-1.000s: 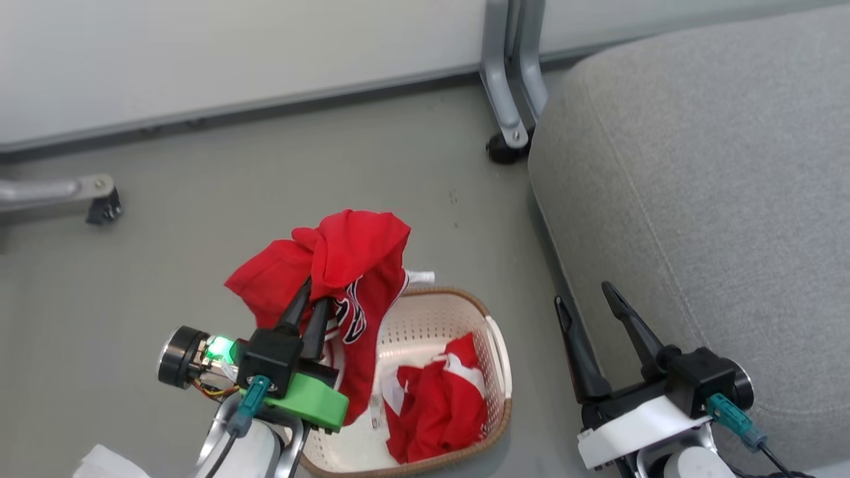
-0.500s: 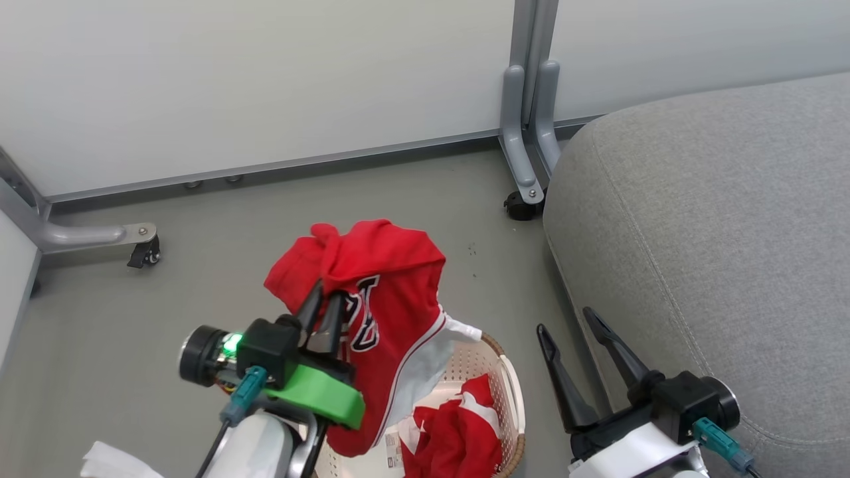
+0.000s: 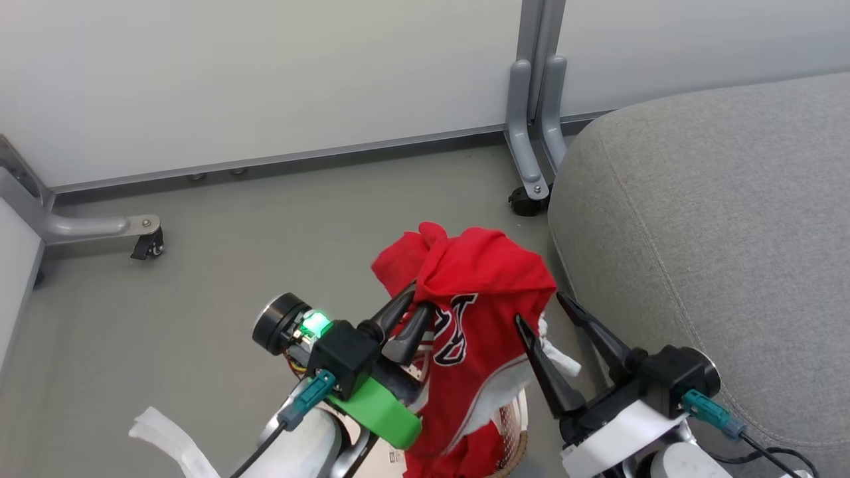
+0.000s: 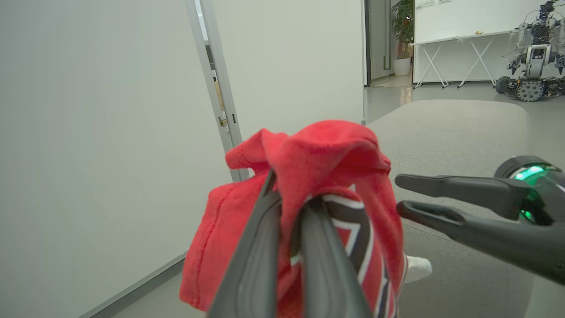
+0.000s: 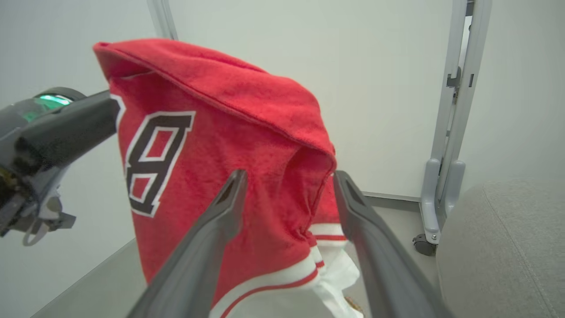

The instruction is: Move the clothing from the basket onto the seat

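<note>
Head view: our left gripper [image 3: 420, 299] is clenched on a fold near the top of the red jersey [image 3: 478, 292], so the cloth hangs freely over the basket [image 3: 520, 450], just beside the grey seat [image 3: 717, 232]. We judge that this high hold serves to lift the hem clear of the basket. Our right gripper [image 3: 539, 309] is spread wide and grasps nothing; it stands at the jersey's edge, and we cannot tell whether it touches. We count one jersey, one basket, one seat and two grippers. What lies inside the basket is hidden from us.
</note>
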